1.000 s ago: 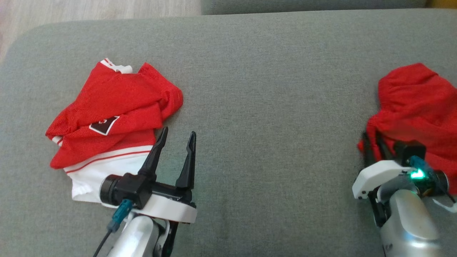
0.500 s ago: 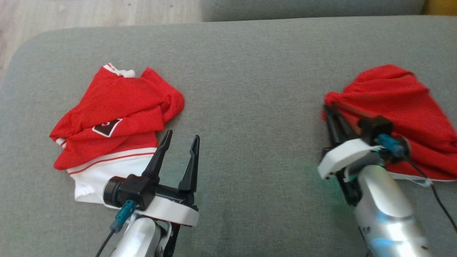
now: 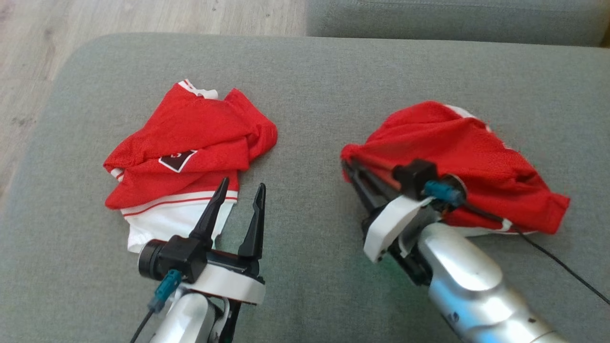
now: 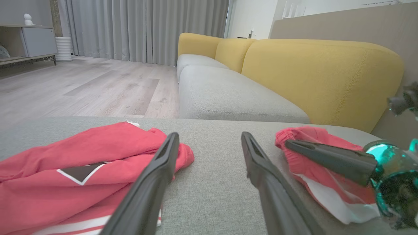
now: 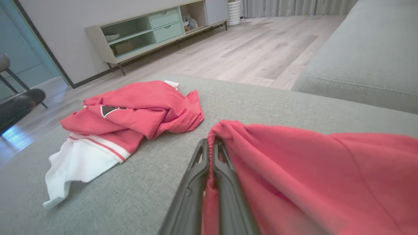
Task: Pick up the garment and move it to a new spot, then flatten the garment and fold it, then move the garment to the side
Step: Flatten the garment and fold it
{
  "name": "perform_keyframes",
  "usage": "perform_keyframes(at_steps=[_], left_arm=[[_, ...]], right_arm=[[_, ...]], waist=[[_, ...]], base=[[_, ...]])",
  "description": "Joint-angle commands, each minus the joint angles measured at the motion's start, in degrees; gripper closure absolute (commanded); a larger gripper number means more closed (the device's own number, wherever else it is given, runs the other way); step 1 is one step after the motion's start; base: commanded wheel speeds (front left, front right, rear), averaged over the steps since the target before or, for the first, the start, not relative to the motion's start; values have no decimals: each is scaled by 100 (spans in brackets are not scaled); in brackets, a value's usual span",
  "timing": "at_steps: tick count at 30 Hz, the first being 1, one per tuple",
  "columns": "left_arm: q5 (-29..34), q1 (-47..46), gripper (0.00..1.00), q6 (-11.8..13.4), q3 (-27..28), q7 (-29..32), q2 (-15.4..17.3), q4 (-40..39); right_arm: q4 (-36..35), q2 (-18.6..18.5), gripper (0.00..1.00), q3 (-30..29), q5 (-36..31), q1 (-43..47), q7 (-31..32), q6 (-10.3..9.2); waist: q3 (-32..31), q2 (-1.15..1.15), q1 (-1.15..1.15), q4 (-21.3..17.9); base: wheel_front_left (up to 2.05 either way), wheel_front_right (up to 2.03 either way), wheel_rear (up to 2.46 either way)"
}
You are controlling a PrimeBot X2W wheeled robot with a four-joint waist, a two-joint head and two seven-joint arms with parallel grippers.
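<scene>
The garment (image 3: pixel 462 152), red with a white hem, lies bunched on the right half of the grey cushion (image 3: pixel 324 85). My right gripper (image 3: pixel 346 163) is shut on its left edge; in the right wrist view the fingers (image 5: pixel 196 182) pinch a red fold (image 5: pixel 310 169). My left gripper (image 3: pixel 240 185) stands open with nothing between its fingers (image 4: pixel 153 182), just right of a second crumpled red and white jersey (image 3: pixel 190 138) on the cushion's left half. The left wrist view has the held garment (image 4: pixel 310 133) and the right gripper's fingers (image 4: pixel 326 158) at its right.
Bare cushion lies between the two garments. Wooden floor (image 3: pixel 28 62) drops off beyond the left edge. Another grey seat (image 3: pixel 452 19) sits behind, with a yellow backrest (image 4: pixel 320 75). A cable (image 3: pixel 562 269) trails from my right wrist. A sideboard (image 5: pixel 153 29) stands across the room.
My right gripper has shut on the garment's edge and dragged it left toward the cushion's middle. The head camera has shifted. The left gripper and jersey stay put.
</scene>
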Motion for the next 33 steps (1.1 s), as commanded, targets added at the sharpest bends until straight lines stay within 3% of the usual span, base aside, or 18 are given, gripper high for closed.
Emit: perform_keyframes(at_steps=[1,10,15,20,25,29,33], left_arm=[[-33,-79,0,39,189,-46,-16,-167],[-44,-24,0,61,272,-46,-10,-207],[-44,44,0,70,325,-46,8,-237],[-51,115,0,83,380,-46,19,-277],[-46,169,0,85,419,-46,20,-322],[-28,173,0,66,422,-46,20,-350],[-5,113,0,40,396,-46,12,-368]], right_arm=[[-98,81,0,179,13,-167,-24,-4],[-150,89,0,355,201,-149,-153,-4],[-557,-180,0,55,244,22,-185,-4],[-1170,-613,0,-609,226,479,-34,-4],[-1877,-904,0,-1654,21,1181,158,-4],[-2393,-793,0,-2630,-231,1731,248,-4],[-2791,-512,0,-3253,-627,1997,389,-4]], waist=[[-15,0,0,0],[-153,0,0,-253],[-293,0,0,-502],[-403,0,0,-730],[-440,0,0,-887],[-405,0,0,-935],[-286,0,0,-909]], base=[[0,0,0],[0,0,0],[0,0,0],[0,0,0],[0,0,0],[0,0,0],[0,0,0]])
